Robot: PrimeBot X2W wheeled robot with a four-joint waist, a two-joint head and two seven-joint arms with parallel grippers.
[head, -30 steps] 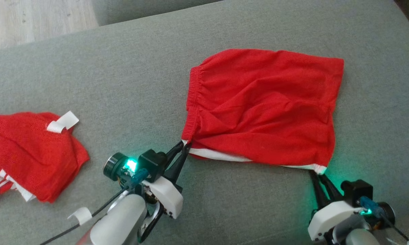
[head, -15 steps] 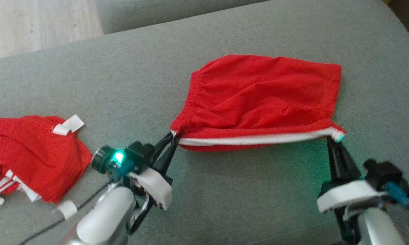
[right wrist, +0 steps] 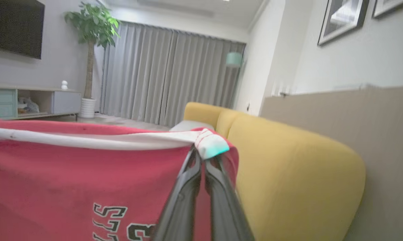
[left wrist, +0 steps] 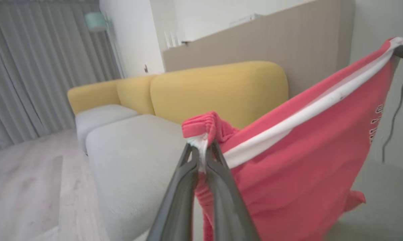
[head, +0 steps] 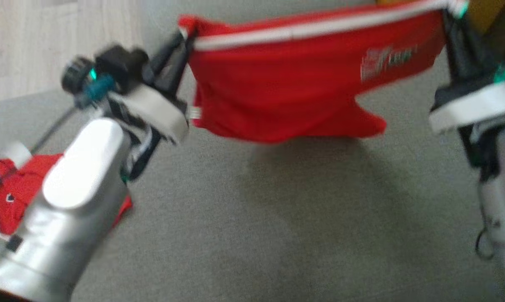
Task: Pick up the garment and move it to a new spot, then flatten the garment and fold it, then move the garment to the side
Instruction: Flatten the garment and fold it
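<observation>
The garment (head: 286, 88) is a pair of red shorts with a white side stripe and a printed logo. It hangs in the air above the grey cushion (head: 277, 218), stretched between both grippers. My left gripper (head: 185, 37) is shut on the waistband corner (left wrist: 201, 130). At the other end of the stripe, my right gripper (head: 449, 12) is shut on the white hem corner (right wrist: 209, 145). The cloth sags below the stripe, and the logo (right wrist: 121, 221) faces the right wrist camera.
A second red garment (head: 13, 188) with white trim lies on the cushion at the left, partly behind my left forearm (head: 67, 197). Wooden floor (head: 30, 46) lies beyond the cushion's far left edge. A yellow sofa back (left wrist: 218, 90) stands behind.
Both grippers have lifted the shorts off the cushion, so they now hang stretched by the striped edge. The right gripper has closed on the hem corner. The head camera has shifted too.
</observation>
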